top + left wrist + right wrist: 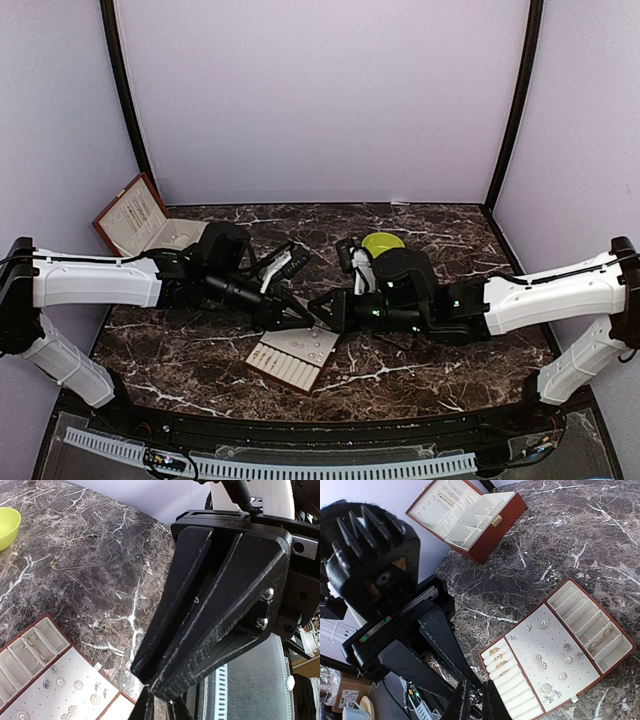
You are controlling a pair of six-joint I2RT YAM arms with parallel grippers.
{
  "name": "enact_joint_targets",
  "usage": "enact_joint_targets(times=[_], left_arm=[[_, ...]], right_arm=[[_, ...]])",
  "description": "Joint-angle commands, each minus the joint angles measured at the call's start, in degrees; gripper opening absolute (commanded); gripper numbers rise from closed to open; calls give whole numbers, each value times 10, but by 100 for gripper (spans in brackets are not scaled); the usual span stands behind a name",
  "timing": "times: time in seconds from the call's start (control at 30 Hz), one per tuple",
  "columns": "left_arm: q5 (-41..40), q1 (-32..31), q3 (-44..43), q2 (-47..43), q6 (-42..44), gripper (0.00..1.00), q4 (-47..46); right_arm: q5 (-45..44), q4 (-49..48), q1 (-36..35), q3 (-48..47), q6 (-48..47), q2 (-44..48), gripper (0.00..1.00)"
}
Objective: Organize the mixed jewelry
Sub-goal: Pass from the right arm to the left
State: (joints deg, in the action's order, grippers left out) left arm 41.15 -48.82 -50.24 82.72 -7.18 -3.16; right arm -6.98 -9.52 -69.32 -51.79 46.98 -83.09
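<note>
The mixed jewelry shows as studs (537,662) and gold rings (497,657) set in the cream tray (300,365), and as a thin chain (82,538) loose on the marble. My right gripper (477,702) is shut on one tiny beaded piece (476,696), held above the tray's far edge. My left gripper (145,677) comes in from the opposite side. Its jaws are drawn together with their tips right at that same piece (170,701). Whether they pinch it I cannot tell. From above, both grippers (300,318) (322,303) meet over the tray's far edge.
A reddish-brown box (135,215) stands open at the back left, lid up, with chains in its lining (470,520). A lime-green bowl (383,243) sits behind the right arm. The tray's divided slots (590,625) hold a few small pieces.
</note>
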Motion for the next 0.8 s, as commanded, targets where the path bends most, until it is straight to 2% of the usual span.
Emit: enact_joint_targets(times=[0.0, 0.27, 0.6, 0.7, 0.77], left_arm=[[2, -2, -10, -10, -1, 10, -10], [1, -2, -2, -23, -5, 11, -24], [6, -2, 2, -29, -5, 20, -33], [6, -2, 3, -30, -4, 20, -34], [5, -2, 3, -29, -4, 15, -34]], right_arm=[[9, -24, 1, -16, -4, -7, 10], [11, -27, 1, -14, 0, -8, 10], [12, -28, 1, -13, 1, -10, 10], [12, -27, 1, -12, 1, -10, 10], [13, -27, 1, -12, 2, -9, 10]])
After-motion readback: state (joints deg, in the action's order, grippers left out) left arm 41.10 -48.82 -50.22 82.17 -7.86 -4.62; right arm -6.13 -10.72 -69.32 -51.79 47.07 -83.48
